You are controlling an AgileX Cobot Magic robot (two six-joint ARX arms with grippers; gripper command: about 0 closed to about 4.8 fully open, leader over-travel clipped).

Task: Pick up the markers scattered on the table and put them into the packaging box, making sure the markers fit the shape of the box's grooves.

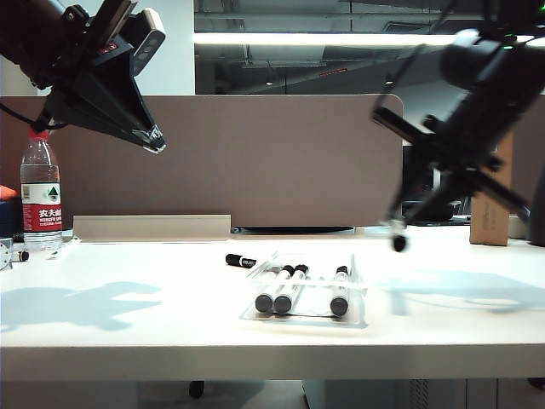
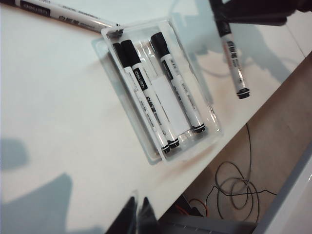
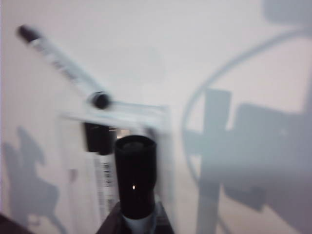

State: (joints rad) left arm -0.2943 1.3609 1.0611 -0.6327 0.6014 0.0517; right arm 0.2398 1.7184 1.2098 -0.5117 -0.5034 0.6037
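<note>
The packaging box [image 1: 305, 296] sits near the table's [image 1: 128, 332] front edge, three markers [image 2: 161, 92] in its grooves — a fourth [image 1: 240, 261] rests against its far corner. The right gripper [image 3: 136, 222], aloft, clamps a fifth [image 3: 135, 178]; the left gripper [image 1: 153, 141] hangs high, fingers together.

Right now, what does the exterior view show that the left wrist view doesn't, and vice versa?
Only exterior: the water bottle, the brown carton, the raised left gripper seen whole.
Only left wrist: cables on the floor below the table edge.
Both: the packaging box with three markers, one loose marker at its far end, and the right gripper holding a marker in the air.
</note>
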